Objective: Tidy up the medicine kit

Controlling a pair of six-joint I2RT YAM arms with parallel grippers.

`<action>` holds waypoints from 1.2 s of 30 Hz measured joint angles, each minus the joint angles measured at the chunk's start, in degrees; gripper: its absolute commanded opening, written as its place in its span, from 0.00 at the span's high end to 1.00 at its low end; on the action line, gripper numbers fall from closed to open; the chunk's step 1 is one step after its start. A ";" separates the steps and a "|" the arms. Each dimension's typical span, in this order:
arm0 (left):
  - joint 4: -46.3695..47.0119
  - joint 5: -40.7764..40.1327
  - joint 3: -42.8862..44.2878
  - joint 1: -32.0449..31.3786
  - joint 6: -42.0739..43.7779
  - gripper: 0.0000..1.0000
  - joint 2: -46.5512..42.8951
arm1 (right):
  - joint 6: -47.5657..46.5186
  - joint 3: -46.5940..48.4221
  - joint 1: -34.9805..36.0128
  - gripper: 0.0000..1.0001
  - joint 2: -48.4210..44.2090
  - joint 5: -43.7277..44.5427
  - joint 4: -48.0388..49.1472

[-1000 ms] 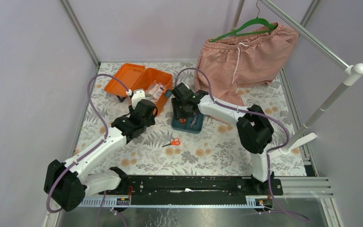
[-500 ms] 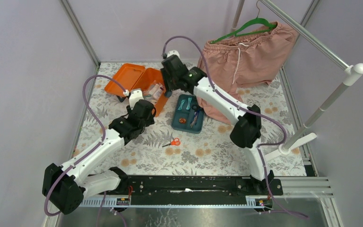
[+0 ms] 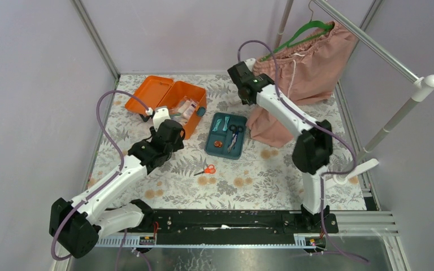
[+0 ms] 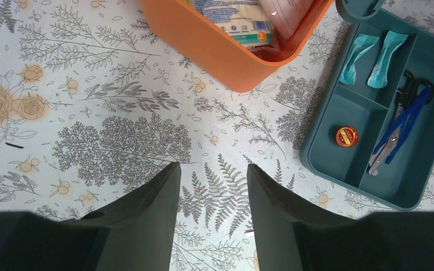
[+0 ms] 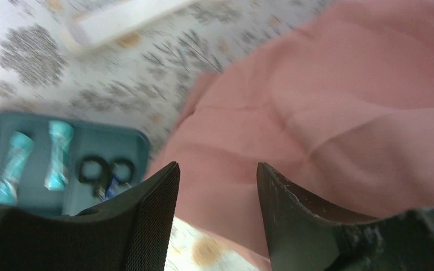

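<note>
The orange medicine kit (image 3: 176,97) lies open at the back left, with packets inside; its corner shows in the left wrist view (image 4: 215,42). The teal insert tray (image 3: 226,134) sits on the table to its right, holding two teal packets, blue scissors (image 4: 398,130) and a small red tin (image 4: 346,136). It also shows blurred in the right wrist view (image 5: 62,161). My left gripper (image 4: 212,172) is open and empty above the cloth, near the kit's front. My right gripper (image 5: 217,169) is open and empty, raised high by the pink garment (image 5: 339,113).
Small orange-handled scissors (image 3: 207,169) lie on the floral cloth in front of the tray. The pink garment on a green hanger (image 3: 305,28) hangs from a rail at the back right and drapes onto the table. A white rail stand (image 3: 395,121) is at the right.
My right arm has lifted from the tray, swung over the kit, then moved right and up to the pink garment. The left arm has barely moved.
</note>
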 measured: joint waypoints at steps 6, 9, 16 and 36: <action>0.13 0.20 0.50 0.00 0.61 0.45 2.54 | 2.64 -18.56 -0.28 0.35 -22.67 6.21 -2.73; 0.46 1.05 0.85 0.00 0.85 0.45 3.96 | 5.22 -24.55 -2.93 0.34 -34.21 8.44 -3.85; 1.38 4.02 0.87 0.00 1.49 0.45 6.29 | 7.82 -33.51 -5.88 0.34 -52.28 4.94 -4.59; 7.41 12.57 -2.21 -16.72 4.11 0.30 14.19 | 2.84 -53.42 -5.77 0.32 -52.57 -33.24 13.09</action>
